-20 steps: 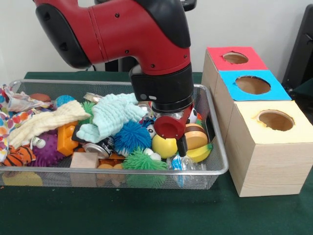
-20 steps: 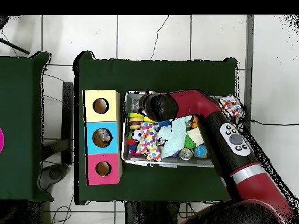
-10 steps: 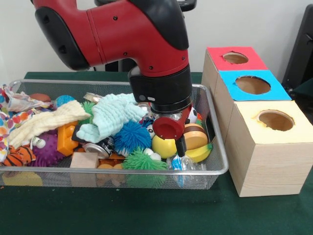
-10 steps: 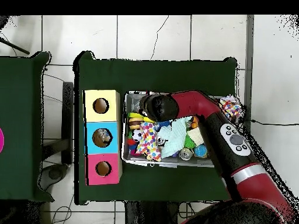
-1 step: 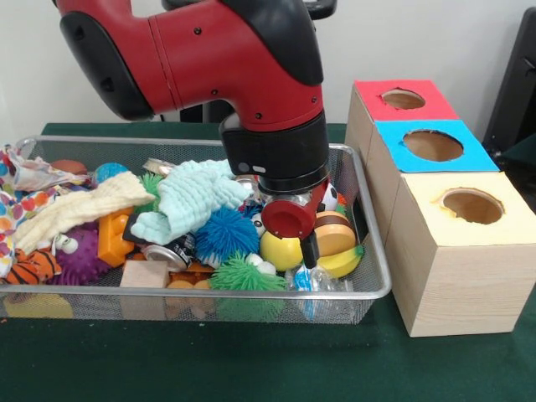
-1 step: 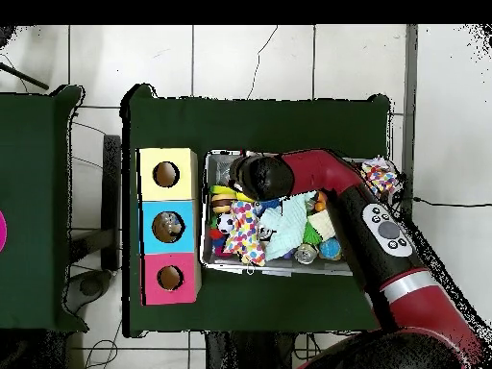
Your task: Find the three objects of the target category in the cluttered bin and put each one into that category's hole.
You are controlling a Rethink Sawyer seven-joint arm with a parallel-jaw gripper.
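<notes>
My gripper [image 5: 308, 251] hangs low in the bin [image 5: 368, 289] (open or closed, I cannot tell), yellow ball [image 5: 280, 249] just beside it.

You won't find any text to read here, honestly. No labels, brands or numbers show on the boxes [image 5: 435, 146], the bin [image 5: 368, 251] or the arm [image 5: 209, 59]. The can [image 5: 167, 251] in the bin has print, but it's too small to make out.

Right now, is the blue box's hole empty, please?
No. Overhead, something grey lies inside the blue box's hole; the front view does not show it.
</notes>
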